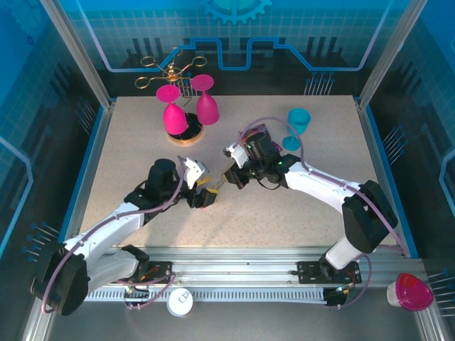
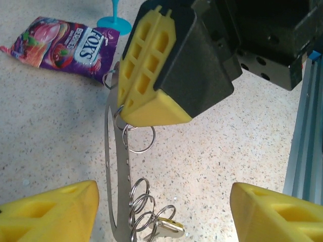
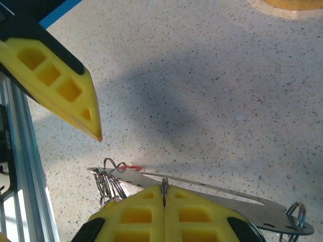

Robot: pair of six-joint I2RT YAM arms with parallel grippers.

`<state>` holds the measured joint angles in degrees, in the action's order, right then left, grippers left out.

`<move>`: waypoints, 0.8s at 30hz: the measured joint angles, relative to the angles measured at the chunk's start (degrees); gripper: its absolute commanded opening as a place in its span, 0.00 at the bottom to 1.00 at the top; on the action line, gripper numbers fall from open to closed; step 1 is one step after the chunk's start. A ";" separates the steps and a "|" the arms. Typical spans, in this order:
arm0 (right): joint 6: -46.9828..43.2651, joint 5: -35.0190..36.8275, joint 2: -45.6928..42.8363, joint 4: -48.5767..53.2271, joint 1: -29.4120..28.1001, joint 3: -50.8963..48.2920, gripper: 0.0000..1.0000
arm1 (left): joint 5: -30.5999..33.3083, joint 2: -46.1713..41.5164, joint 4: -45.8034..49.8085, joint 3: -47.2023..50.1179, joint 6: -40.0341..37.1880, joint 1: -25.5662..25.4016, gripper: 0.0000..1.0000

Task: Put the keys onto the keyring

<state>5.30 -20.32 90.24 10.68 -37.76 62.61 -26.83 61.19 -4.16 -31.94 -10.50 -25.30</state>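
Arms angled inward, tips facing. Right gripper (image 3: 164,190) pinched tight on the flat metal keyring (image 3: 237,197); left gripper (image 2: 164,199) just opposite, fingers spread wide, holding nothing.

One piece of lettering can be read: "FOX'S", in white capitals on the purple candy packet (image 2: 60,43) lying on the desk (image 2: 227,151). A smaller line of print sits beside the brand name, too blurred to make out.

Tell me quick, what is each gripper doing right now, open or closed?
Left gripper: open, holding nothing.
Right gripper: closed on the keyring.
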 measured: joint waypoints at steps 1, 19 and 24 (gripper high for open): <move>1.03 -0.07 -0.39 -0.02 0.13 -0.07 0.00 | -0.02 0.35 -0.66 0.00 -0.28 -0.13 0.70; 4.72 0.22 -5.62 1.73 -0.24 -1.55 0.00 | -1.18 2.99 -2.21 -0.17 0.26 -0.22 0.54; 4.33 1.44 -6.12 1.68 -1.55 -1.55 0.00 | -1.53 3.02 -2.29 -0.42 2.69 -0.39 0.52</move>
<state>9.63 -18.87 84.12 12.36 -39.31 61.06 -28.36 64.20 -6.46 -32.36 -7.81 -25.69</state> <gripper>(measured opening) 0.065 0.528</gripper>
